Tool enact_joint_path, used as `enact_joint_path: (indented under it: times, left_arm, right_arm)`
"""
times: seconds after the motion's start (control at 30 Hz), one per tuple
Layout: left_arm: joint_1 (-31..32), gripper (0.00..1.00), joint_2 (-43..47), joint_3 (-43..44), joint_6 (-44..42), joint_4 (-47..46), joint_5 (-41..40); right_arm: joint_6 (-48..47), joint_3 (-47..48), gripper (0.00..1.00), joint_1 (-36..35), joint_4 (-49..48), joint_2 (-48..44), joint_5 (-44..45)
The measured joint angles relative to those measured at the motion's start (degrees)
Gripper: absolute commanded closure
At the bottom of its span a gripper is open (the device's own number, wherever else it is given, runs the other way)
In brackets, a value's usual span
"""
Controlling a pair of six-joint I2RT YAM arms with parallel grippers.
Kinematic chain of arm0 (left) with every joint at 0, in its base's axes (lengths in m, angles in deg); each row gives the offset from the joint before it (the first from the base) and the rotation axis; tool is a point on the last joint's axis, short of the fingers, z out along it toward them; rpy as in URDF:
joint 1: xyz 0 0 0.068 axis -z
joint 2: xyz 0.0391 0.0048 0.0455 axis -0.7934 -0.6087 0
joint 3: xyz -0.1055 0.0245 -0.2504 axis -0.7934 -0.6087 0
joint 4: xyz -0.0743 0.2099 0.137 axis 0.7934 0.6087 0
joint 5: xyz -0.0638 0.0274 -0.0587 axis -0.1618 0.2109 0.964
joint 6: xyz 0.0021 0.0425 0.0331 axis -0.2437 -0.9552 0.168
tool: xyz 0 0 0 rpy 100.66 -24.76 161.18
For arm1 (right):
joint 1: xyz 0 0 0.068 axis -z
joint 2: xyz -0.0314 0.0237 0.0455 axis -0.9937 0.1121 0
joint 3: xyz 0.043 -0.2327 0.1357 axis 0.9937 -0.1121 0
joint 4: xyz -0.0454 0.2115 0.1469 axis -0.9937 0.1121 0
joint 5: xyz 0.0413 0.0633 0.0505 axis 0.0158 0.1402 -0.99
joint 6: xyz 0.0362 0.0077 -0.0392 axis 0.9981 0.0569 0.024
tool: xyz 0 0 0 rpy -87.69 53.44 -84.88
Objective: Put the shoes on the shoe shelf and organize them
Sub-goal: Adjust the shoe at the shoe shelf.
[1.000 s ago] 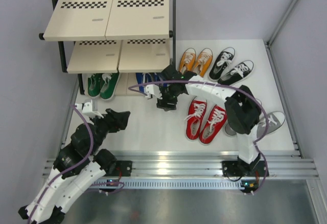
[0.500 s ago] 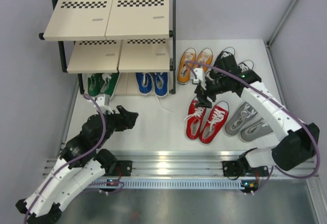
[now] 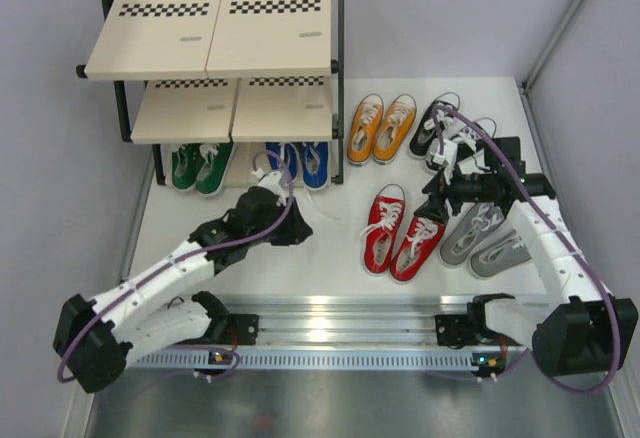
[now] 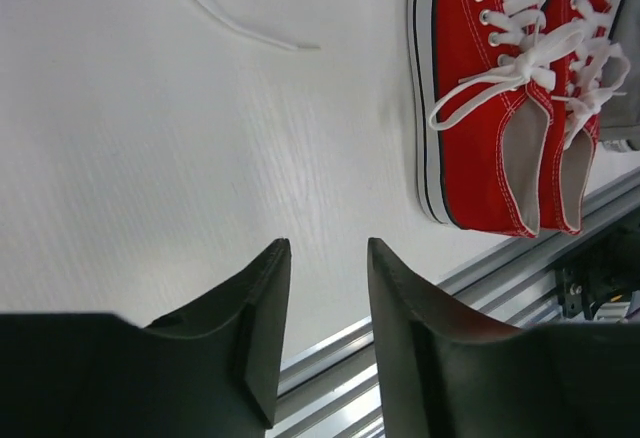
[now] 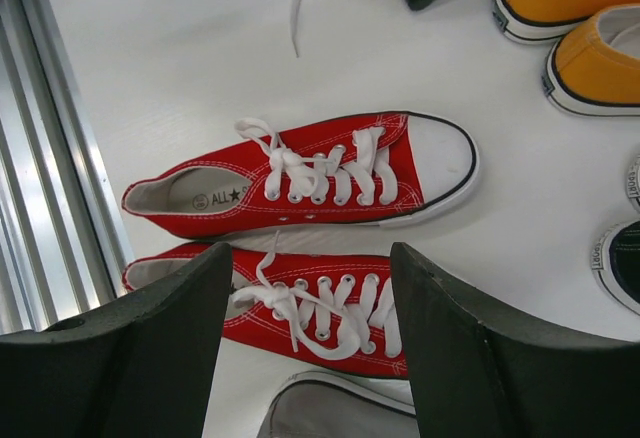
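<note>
Left gripper (image 4: 325, 248) and right gripper (image 5: 310, 256) hang empty, jaws apart. The red pair (image 3: 405, 230) lies on the bench (image 3: 340, 263), toes pointing far. The right arm (image 3: 548, 243) overlaps the grey pair (image 3: 487, 241). The shoe shelf (image 3: 220, 33) hides the far ends of the green pair (image 3: 198, 168) and the blue pair (image 3: 302, 163).

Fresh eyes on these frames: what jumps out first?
The red pair sits centre-frame with the open right gripper hovering over it. At far left, the shelf has the green pair and blue pair on its bottom tier; the orange pair, black pair and grey pair lie on the table to its right.
</note>
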Motion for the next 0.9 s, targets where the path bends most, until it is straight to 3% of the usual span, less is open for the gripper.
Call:
enact_joint_path:
  times: [0.03, 0.07, 0.13, 0.27, 0.43, 0.67, 0.9]
  left_arm:
    - [1.1, 0.66, -2.8, 0.7, -0.6, -0.3, -0.1]
    - [1.9, 0.87, -5.0, 1.6, -1.1, -0.9, -0.3]
    - [3.2, 1.0, -9.9, 4.2, -2.8, -3.3, -1.6]
    - [3.7, 1.0, -18.8, 8.9, -9.1, -10.7, -7.6]
    - [3.6, 1.0, -26.3, 8.4, -20.6, -21.8, -12.9]
    - [3.1, 1.0, -33.5, 8.1, -38.2, -30.6, -13.1]
    - [1.2, 1.0, -40.6, 8.4, -45.9, -33.4, -11.8]
  right_arm:
    - [0.2, -0.2, 0.35, 0.8, -0.1, -0.3, -0.2]
    - [0.4, -0.5, 0.35, 1.4, -0.5, -0.7, -0.3]
    - [0.7, -1.2, 0.35, 2.4, -1.1, -1.7, -0.7]
    - [0.8, -1.5, 0.35, 2.9, -1.5, -2.8, -1.4]
    - [0.5, -1.7, 0.35, 3.1, -1.5, -3.0, -2.1]
    - [-0.1, -1.9, 0.35, 3.3, -1.3, -3.0, -2.7]
    - [-0.2, -1.9, 0.35, 3.4, -1.3, -3.0, -2.8]
